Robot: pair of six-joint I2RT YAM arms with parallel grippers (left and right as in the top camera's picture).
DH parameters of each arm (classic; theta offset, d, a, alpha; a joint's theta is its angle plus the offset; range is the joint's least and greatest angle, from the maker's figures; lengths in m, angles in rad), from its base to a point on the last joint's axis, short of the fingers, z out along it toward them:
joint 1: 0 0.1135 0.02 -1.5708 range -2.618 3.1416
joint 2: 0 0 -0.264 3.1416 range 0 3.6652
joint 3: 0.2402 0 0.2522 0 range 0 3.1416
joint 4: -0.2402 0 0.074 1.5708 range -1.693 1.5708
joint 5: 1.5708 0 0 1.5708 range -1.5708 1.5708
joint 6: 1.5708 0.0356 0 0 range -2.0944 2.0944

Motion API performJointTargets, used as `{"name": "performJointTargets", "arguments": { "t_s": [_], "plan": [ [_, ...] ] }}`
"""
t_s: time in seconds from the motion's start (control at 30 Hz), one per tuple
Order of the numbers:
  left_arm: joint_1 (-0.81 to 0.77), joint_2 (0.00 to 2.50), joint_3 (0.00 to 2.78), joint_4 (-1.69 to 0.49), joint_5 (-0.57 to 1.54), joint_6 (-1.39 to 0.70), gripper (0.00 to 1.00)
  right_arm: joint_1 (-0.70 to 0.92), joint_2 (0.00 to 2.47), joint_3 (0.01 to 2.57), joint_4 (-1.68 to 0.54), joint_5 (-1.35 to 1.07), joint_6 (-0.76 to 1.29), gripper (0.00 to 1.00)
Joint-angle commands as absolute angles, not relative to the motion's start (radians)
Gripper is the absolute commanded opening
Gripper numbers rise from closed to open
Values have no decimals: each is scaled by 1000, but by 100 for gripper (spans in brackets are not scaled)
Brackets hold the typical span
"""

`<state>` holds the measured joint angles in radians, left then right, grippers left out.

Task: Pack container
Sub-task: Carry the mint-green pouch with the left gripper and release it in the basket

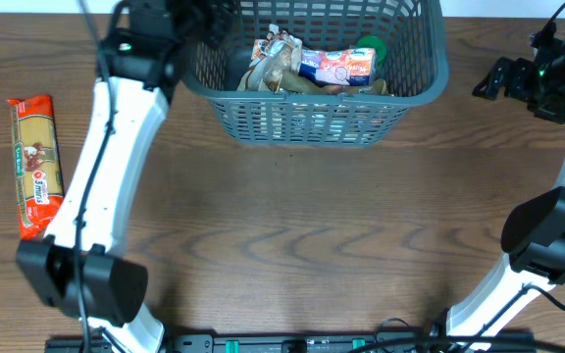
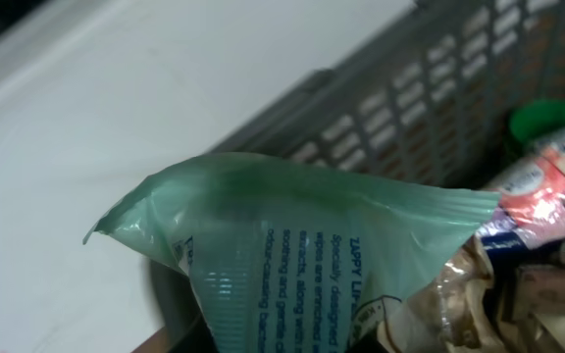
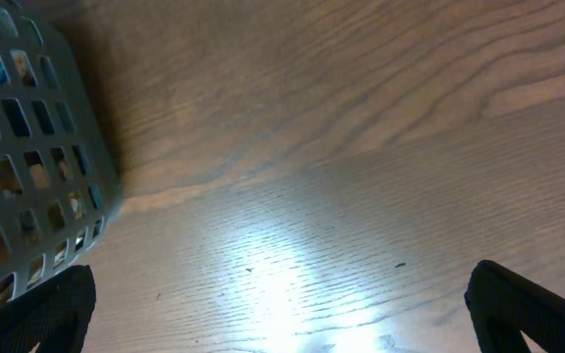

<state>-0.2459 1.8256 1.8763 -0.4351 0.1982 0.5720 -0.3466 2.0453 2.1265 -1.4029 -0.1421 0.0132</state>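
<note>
The large dark grey-blue plastic basket (image 1: 312,123), rectangular with slotted lattice walls, stands at the far middle of the brown wood-grain table (image 1: 292,226). Inside it lie crinkled brownish clear packets (image 1: 273,69), a red, white and blue packet (image 1: 336,67) across them, and a round green lid (image 1: 371,49) near the right rear wall. The left gripper (image 1: 214,22) hangs over the basket's left rear corner, its white arm stretched up the left side of the table. In the left wrist view a pale green translucent packet with blue print (image 2: 292,245) fills the lower middle very close to the lens, one sealed corner pointing left, with the basket's lattice wall (image 2: 430,88) behind it. The fingers are clamped on this packet. The right gripper (image 1: 493,78) hovers above bare table well to the right of the basket. Its wrist view shows the two dark fingers (image 3: 52,309) spread wide, grasping nothing, with the basket's rounded corner at the left edge. A long red and yellow packet (image 1: 35,167) lies flat on the table far to the left.
</note>
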Motion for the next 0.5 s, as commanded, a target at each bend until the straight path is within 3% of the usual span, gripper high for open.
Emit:
{"name": "performJointTargets", "arguments": {
  "t_s": [0.0,0.47],
  "plan": [
    [-274,1864,1897,-419,189,636,6,-339,2047,2126,-1405,-150,-1,99],
    [-289,2043,1897,-543,191,681,5,-339,2047,2126,-1402,-150,-1,99]
  ]
}}
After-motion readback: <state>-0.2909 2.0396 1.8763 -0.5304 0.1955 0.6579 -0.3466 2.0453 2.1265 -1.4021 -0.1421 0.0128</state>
